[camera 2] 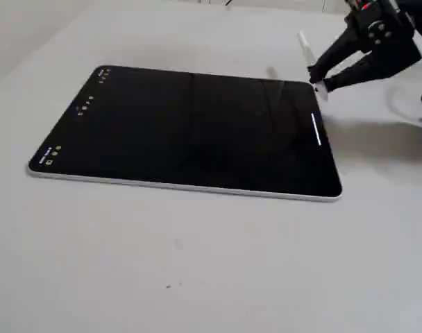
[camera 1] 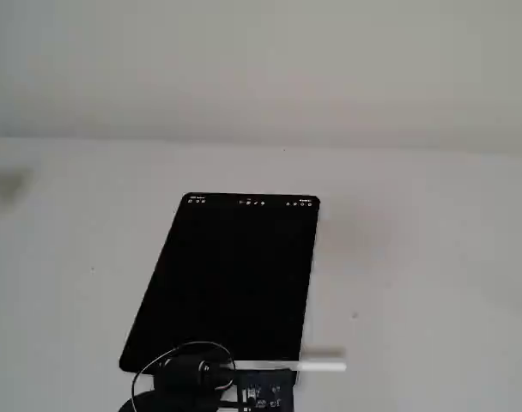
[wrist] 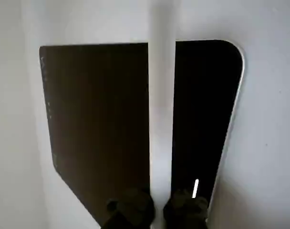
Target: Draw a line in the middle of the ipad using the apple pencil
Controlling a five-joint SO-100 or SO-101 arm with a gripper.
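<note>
The ipad [camera 1: 235, 275] [wrist: 97, 119] [camera 2: 183, 132] lies flat on the white table, its screen black with tiny icons along one short edge. A short white line [camera 2: 316, 130] [wrist: 196, 188] shows near the opposite short edge, close to the arm. My gripper [camera 2: 314, 75] [wrist: 161, 210] [camera 1: 287, 371] is shut on the apple pencil [camera 2: 306, 48] [wrist: 161, 95] [camera 1: 323, 366], a slim white stylus. In a fixed view its lower end hangs just past the tablet's far corner, beside the line. Whether the tip touches anything I cannot tell.
A grey cable loop [camera 1: 182, 365] and the arm's body [camera 2: 377, 41] crowd the tablet's near end. Bare white table [camera 2: 197, 263] surrounds the tablet on the other sides, with a pale wall [camera 1: 261, 60] behind.
</note>
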